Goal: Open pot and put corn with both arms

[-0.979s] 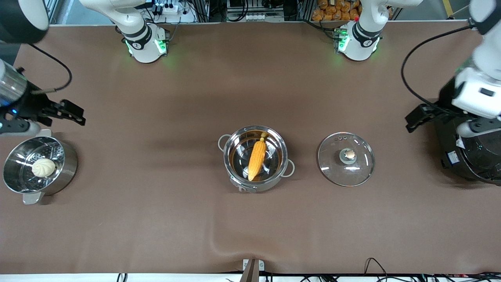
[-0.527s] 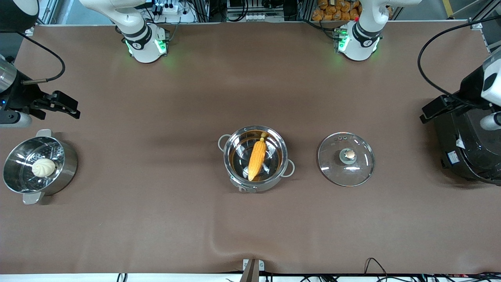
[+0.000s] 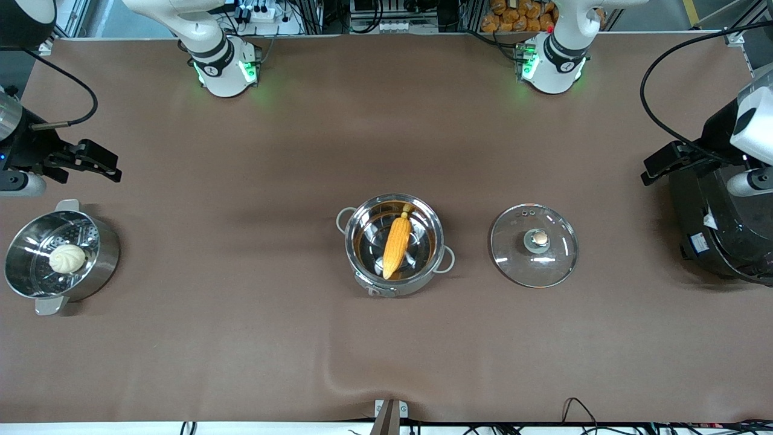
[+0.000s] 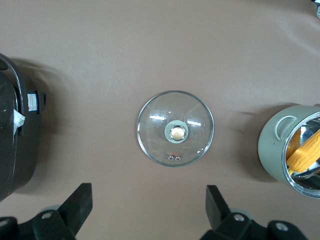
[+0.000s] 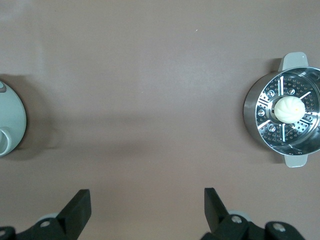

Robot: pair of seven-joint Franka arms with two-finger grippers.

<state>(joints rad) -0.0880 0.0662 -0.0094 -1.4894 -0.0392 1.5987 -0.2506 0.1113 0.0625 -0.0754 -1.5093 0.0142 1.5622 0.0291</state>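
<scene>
The steel pot (image 3: pixel 416 284) stands open at the table's middle with the yellow-orange corn (image 3: pixel 397 244) lying in it. Its glass lid (image 3: pixel 534 261) lies flat on the table beside it, toward the left arm's end, knob up. My left gripper (image 3: pixel 661 163) is open and empty, up over the table by the rice cooker. Its wrist view shows the lid (image 4: pixel 175 150), the pot (image 4: pixel 272 150) and the corn (image 4: pixel 306 150) past its open gripper (image 4: pixel 148 197). My right gripper (image 3: pixel 90 160) is open and empty over the table near the steamer pot; its wrist view shows it (image 5: pixel 146 200).
A steel steamer pot (image 3: pixel 105 260) holding a pale bun (image 3: pixel 67 258) stands at the right arm's end; it also shows in the right wrist view (image 5: pixel 252 117). A large black rice cooker (image 3: pixel 718 229) stands at the left arm's end.
Both grippers have drawn back toward their own ends of the table. The right one is still near the steamer pot. Pot, corn and lid have not moved.
</scene>
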